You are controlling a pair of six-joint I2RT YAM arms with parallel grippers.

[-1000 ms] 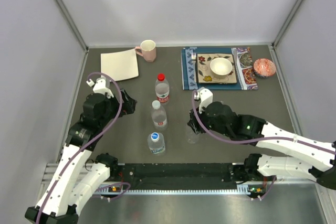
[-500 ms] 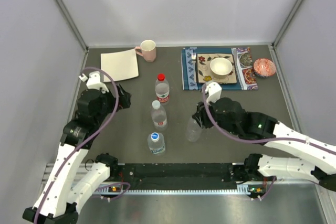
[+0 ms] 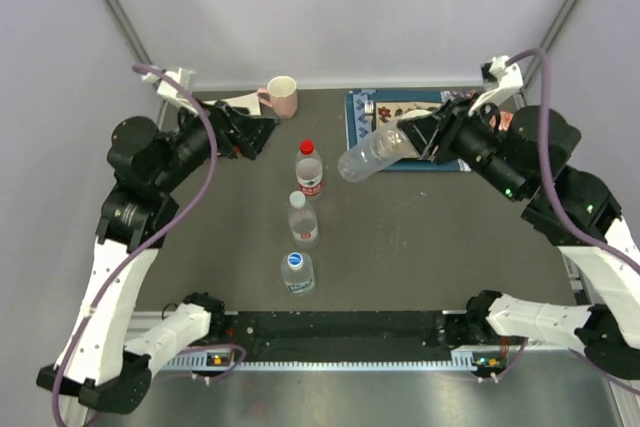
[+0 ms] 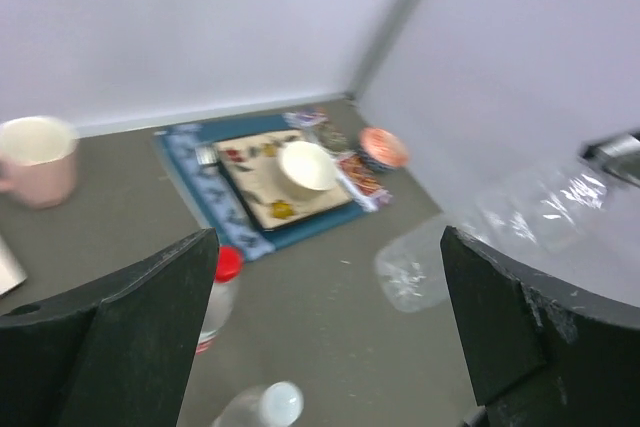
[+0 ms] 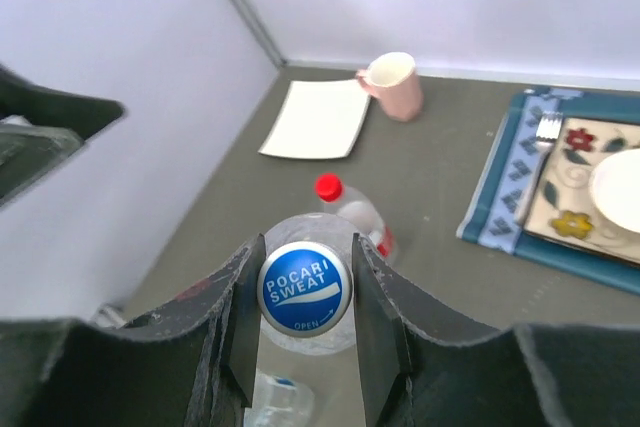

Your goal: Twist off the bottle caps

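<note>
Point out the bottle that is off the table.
The lifted bottle, clamped in the right gripper and tilted in mid-air; the red-capped bottle, white-capped bottle and blue-capped bottle stand upright on the table.

The cap (image 5: pixel 305 287) between the black fingers (image 5: pixel 385 327) of my right tool (image 5: pixel 305 279) is blue with white lettering, and it sits on a clear bottle (image 3: pixel 370 155). Mid-frame in the overhead view, a second bottle (image 3: pixel 310 175) has a red cap (image 3: pixel 307 146) and a red-and-white label. At the top, the mug (image 3: pixel 282 96) is pink and the mat (image 3: pixel 360 137) blue-patterned. The table (image 3: pixel 420 237) is dark grey.
</note>
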